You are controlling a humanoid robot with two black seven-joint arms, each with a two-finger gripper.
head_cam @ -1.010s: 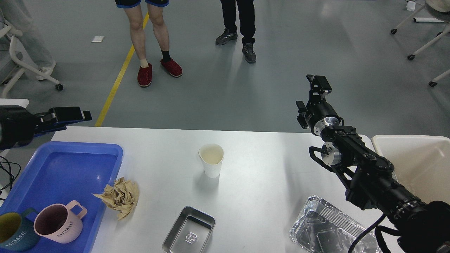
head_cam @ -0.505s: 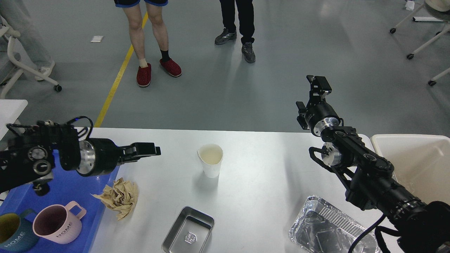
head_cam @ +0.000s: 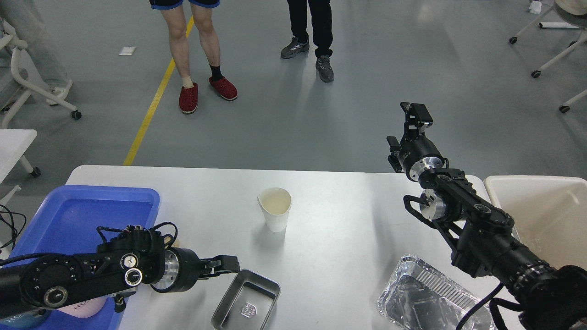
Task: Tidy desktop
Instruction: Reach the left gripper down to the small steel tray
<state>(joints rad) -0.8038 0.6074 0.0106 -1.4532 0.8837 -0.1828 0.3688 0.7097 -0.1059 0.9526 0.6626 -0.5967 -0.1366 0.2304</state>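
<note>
Worktop (head_cam: pixel 348 220) clutter, left arm swinging down to the near steel tray.
It fills the near middle; blue tray (head_cam: pixel 82 208) left, white bin (head_cam: pixel 541 206) right, foil tray (head_cam: pixel 426 298), steel tray (head_cam: pixel 247 300) and paper cup (head_cam: pixel 275 208) likely await sorting. Left end effector (head_cam: pixel 227 264), earlier higher and further left, now reaches the steel tray's rim, hiding the crumpled paper; I cannot tell either spread. Right end effector (head_cam: pixel 415 114) hangs far right.

The white counter (head_cam: pixel 348 220) carries a blue tray (head_cam: pixel 78 206) at its left edge, a white paper cup (head_cam: pixel 275 210) upright near the middle, a steel tray (head_cam: pixel 247 300) at the near edge, and a foil container (head_cam: pixel 426 298) near-right.
</note>
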